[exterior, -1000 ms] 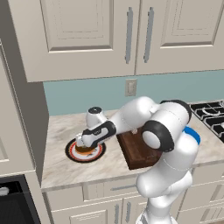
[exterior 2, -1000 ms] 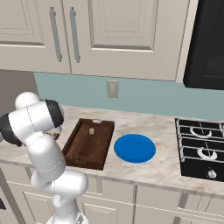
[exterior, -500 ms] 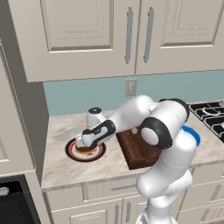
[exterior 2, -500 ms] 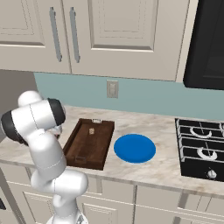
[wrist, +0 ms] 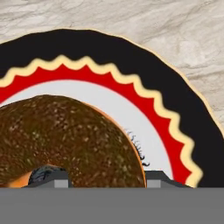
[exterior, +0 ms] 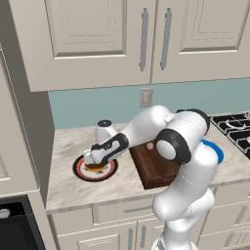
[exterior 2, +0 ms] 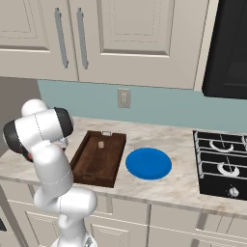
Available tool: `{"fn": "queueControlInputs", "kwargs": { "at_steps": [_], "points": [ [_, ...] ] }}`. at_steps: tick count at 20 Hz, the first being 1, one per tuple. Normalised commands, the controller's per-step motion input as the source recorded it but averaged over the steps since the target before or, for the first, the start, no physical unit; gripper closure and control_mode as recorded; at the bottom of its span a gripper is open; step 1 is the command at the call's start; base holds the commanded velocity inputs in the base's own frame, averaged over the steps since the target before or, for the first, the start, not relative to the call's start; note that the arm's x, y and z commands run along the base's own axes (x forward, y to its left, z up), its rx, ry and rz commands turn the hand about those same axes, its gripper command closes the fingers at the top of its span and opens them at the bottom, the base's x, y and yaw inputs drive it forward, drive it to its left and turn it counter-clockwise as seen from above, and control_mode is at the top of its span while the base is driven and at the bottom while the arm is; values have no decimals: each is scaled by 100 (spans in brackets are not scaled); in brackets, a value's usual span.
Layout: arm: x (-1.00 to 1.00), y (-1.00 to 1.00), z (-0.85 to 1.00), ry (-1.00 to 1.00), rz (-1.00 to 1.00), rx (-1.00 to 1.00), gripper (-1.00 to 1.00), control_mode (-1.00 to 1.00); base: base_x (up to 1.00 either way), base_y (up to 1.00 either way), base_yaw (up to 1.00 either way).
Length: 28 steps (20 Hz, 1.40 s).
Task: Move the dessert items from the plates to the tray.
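We see the brown-glazed ring doughnut [wrist: 65, 140] lying flat on the black-rimmed, red-ringed round plate [wrist: 175, 105], hole upward; the bottom edge cuts it off. Our gripper [wrist: 98, 177] straddles its rim; whether it grips we cannot tell. The plate sits on the marble counter [exterior: 68, 188], beside the dark wooden tray [exterior 2: 99, 159]

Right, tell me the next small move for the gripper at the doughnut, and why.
Probably finish closing, then lift. In the hand view the fingertips straddle one side of the glazed doughnut's ring, which sits on the red-ringed plate, and the gripper is low over it.
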Motion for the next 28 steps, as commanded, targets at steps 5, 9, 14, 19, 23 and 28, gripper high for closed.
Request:
{"fn": "queueControlInputs", "kwargs": {
  "at_steps": [5,9,14,19,23,28],
  "points": [
    [0,0,0,0,0,0,100,-100,0,0,0],
    [-10,-8,13,0,0,0,100,-100,0,0,0],
    [-14,-13,25,0,0,0,100,-100,0,0,0],
    [-24,-33,20,0,0,1,100,-100,0,0,0],
    [-15,-45,14,1,0,0,100,-100,0,0,0],
    [-29,-56,11,6,-1,0,100,-100,0,0,0]
  ]
}}
